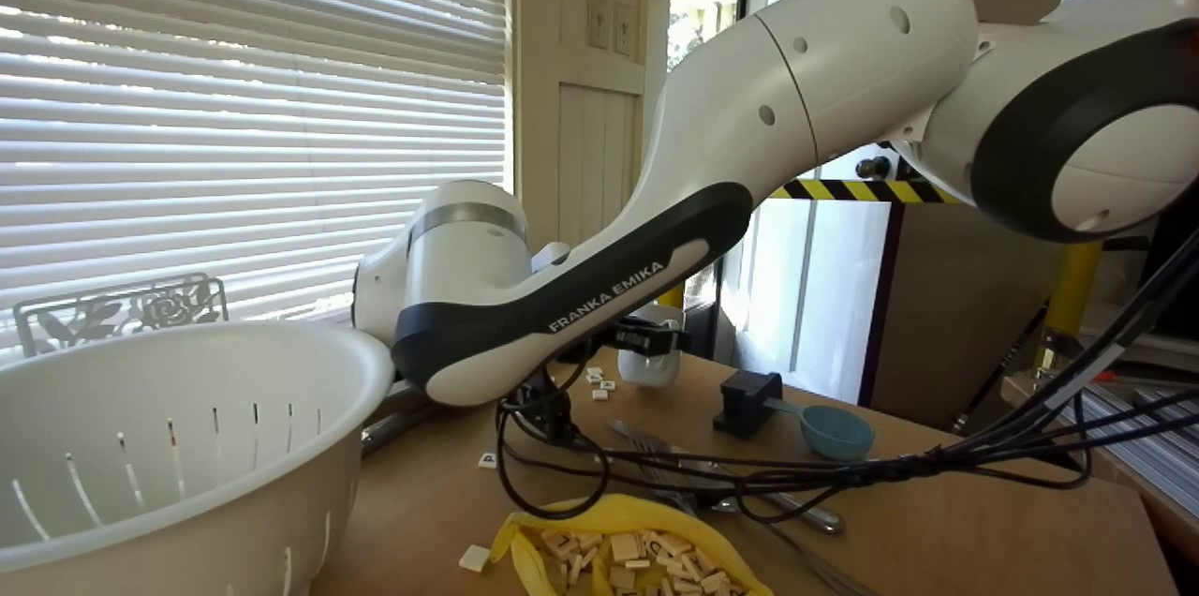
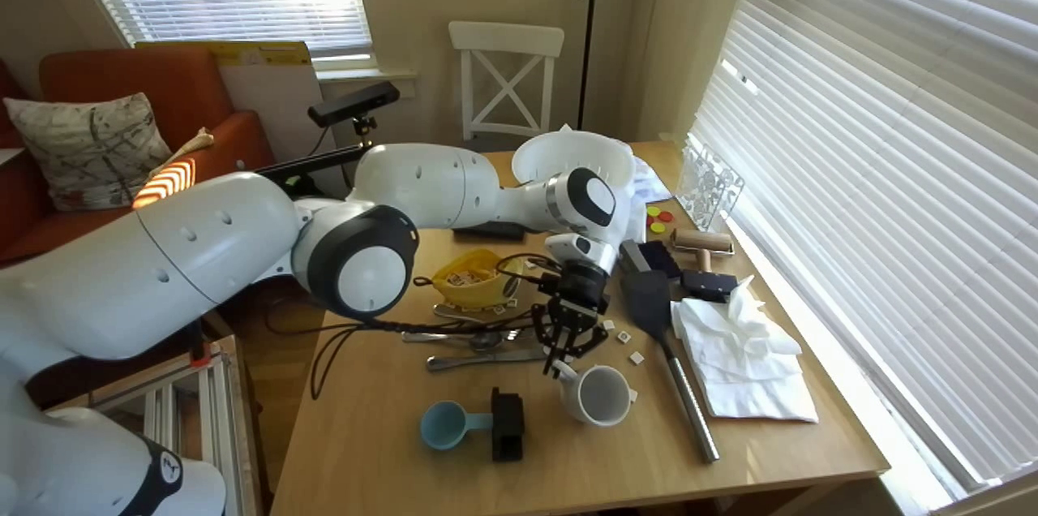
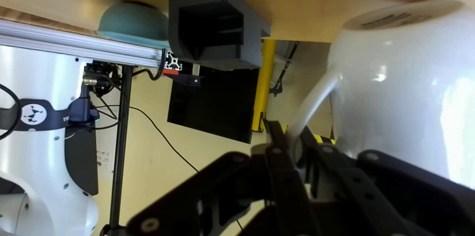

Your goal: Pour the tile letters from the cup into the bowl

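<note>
My gripper (image 3: 292, 132) is shut on the handle of the pale cup (image 3: 389, 87), whose printed underside shows in the wrist view, just off the table. That view is upside down. In both exterior views the cup (image 1: 648, 369) (image 2: 602, 398) hangs tilted at the gripper (image 2: 558, 362). Its visible inside looks plain; I cannot tell whether tiles lie deep in it. The large white slitted bowl (image 1: 187, 390) (image 2: 568, 149) stands well apart from the cup, its floor hidden. Loose tile letters (image 1: 475, 558) (image 2: 636, 358) are scattered on the table.
A yellow dish (image 1: 637, 507) (image 2: 454, 266) holds many more tiles. Cutlery (image 2: 486, 360), a blue scoop (image 2: 443, 425) on a black block (image 2: 508, 423), a spatula (image 2: 649, 301) and white cloth (image 2: 746, 346) surround the cup. Cables (image 1: 843, 484) sag from the arm.
</note>
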Tool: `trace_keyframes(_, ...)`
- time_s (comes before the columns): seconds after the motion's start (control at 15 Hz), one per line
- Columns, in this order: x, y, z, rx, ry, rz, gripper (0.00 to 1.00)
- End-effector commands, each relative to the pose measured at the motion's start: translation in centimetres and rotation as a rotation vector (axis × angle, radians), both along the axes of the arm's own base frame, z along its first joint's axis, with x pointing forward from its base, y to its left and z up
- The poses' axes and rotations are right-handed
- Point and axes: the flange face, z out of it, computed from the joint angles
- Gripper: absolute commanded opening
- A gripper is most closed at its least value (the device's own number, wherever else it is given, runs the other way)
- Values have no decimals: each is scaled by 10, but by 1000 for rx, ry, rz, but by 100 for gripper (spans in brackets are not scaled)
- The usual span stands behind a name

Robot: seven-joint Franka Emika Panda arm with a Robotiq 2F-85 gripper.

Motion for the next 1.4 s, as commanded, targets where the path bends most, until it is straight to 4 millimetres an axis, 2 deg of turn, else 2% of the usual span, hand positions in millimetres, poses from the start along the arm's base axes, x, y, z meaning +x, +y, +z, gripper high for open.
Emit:
trace_keyframes(0.0,2,6,-14,29,31,61,27)
trace_keyframes(0.07,2,6,-14,36,35,63,39)
trace_keyframes(0.67,7,14,-19,140,69,128,100)
trace_keyframes(1.07,17,20,-28,285,116,246,100)
trace_keyframes(1.33,22,19,-28,290,97,271,100)
